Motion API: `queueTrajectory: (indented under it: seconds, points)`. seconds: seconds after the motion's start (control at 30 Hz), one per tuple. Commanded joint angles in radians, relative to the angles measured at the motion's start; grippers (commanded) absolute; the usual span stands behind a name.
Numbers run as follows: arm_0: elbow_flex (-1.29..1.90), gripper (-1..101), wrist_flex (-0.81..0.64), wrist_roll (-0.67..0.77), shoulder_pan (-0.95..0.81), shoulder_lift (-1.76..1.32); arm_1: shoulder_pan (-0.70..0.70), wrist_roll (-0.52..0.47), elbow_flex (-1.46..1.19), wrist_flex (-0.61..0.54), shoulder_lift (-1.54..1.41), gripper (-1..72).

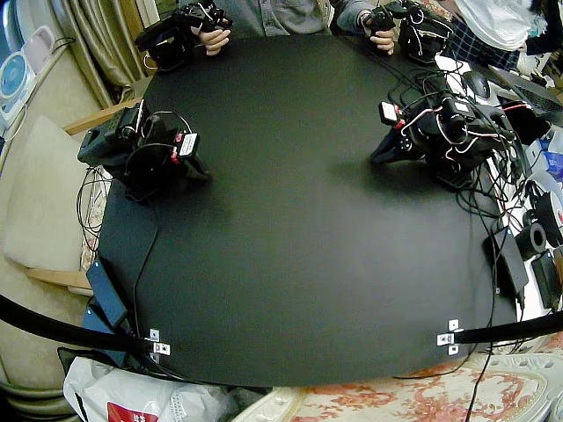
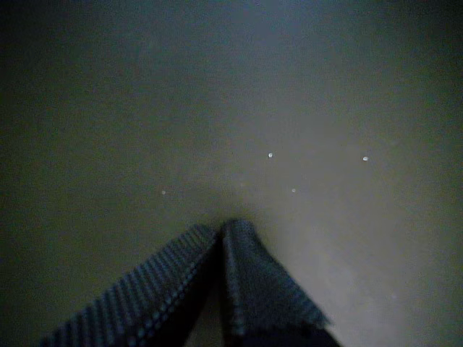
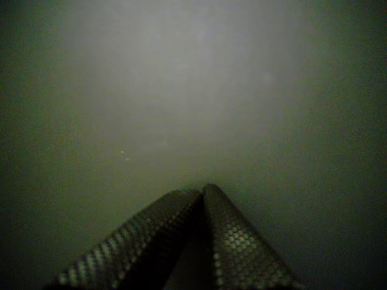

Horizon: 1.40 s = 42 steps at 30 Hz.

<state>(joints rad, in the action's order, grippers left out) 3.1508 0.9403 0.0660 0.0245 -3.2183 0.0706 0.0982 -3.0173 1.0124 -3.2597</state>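
Both arms sit folded low on the black table mat [image 1: 299, 229]. The right arm's gripper [image 1: 201, 174] points toward the table's middle with its tip down at the mat and nothing in it. The left arm's gripper [image 1: 380, 158] likewise rests low, aimed at the middle, holding nothing. In a wrist view, two dark textured fingers [image 2: 246, 282] meet at their tips over bare mat with a few white specks. In a wrist view, another pair of dimpled fingers [image 3: 230, 241] is also closed tip to tip above plain mat.
A person's hands [image 1: 214, 37] rest at the far edge. Cables, a computer mouse [image 1: 477, 83] and small black devices [image 1: 537, 237] crowd the right side. A wooden chair [image 1: 53, 220] stands off the left edge, and a white bag [image 1: 123, 396] lies below the front corner.
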Motion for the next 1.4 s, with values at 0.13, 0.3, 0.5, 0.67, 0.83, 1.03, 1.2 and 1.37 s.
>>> queueTrajectory:
  seconds: [0.13,0.3,0.5,0.67,0.83,1.03,1.2,1.37]
  points:
    - [-0.014,0,-0.015,-0.005,0.002,-0.021,-0.006,-0.087,0.011,-0.041,-0.014,-0.3]
    - [-0.014,0,-0.015,-0.014,-0.005,-0.021,-0.002,-0.095,0.011,-0.043,0.028,-0.3]
    - [-0.014,0,-0.015,-0.011,-0.005,-0.021,-0.021,-0.048,0.011,-0.029,0.018,-0.3]
    - [-0.014,0,-0.015,-0.009,-0.003,-0.021,-0.012,-0.048,0.011,-0.015,0.006,-0.3]
    - [-0.014,0,-0.015,-0.008,-0.002,-0.021,-0.002,-0.071,0.011,-0.015,0.006,-0.3]
    - [-0.014,0,-0.015,-0.008,-0.003,-0.021,-0.017,-0.063,0.011,-0.015,0.006,-0.3]
    - [-0.014,0,-0.015,-0.008,-0.003,-0.021,-0.011,-0.069,0.011,-0.015,0.006,-0.3]
    - [-0.014,0,-0.015,-0.014,-0.006,-0.021,-0.026,-0.054,0.011,-0.023,0.011,-0.3]
